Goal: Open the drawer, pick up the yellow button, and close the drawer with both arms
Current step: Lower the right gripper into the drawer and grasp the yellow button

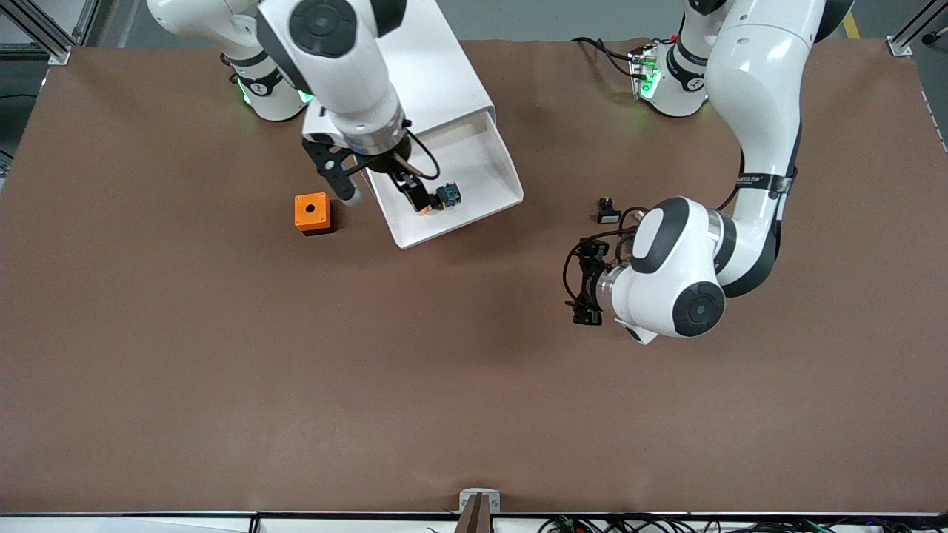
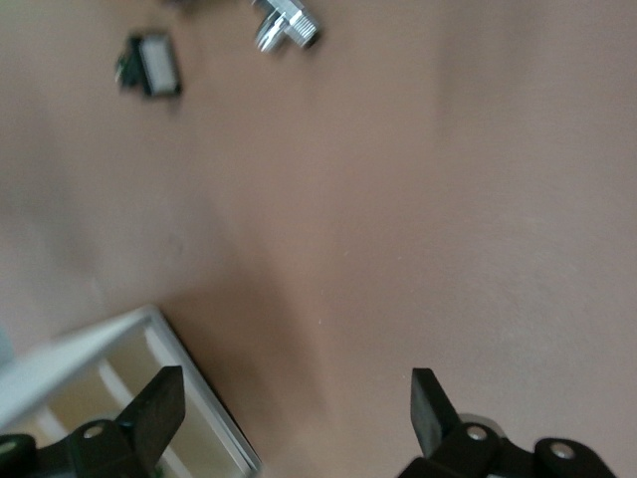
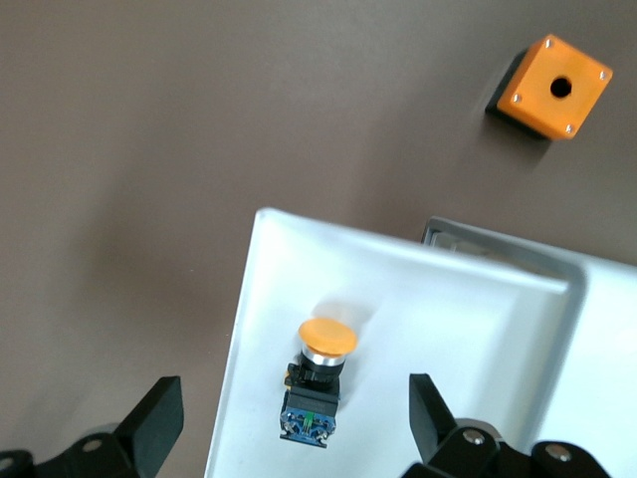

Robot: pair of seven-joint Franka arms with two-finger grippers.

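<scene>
The top drawer (image 1: pixel 459 229) stands pulled out of the white cabinet (image 1: pixel 444 66). The button (image 1: pixel 444 196) lies on its side in the drawer's white tray, orange cap and dark body clear in the right wrist view (image 3: pixel 317 383). My right gripper (image 1: pixel 381 194) hangs open just above it (image 3: pixel 295 410); one finger is over the tray, the other outside the drawer's side wall (image 3: pixel 244 309). My left gripper (image 1: pixel 585 289) is open and empty over bare table toward the left arm's end (image 2: pixel 294 408). A corner of the drawer (image 2: pixel 119 334) shows in the left wrist view.
An orange cube box with a hole (image 1: pixel 312 213) sits on the table beside the drawer, also in the right wrist view (image 3: pixel 554 88). A small black part with a white face (image 1: pixel 607 212) lies near the left arm (image 2: pixel 154 65), with a chrome fitting (image 2: pixel 287 25) beside it.
</scene>
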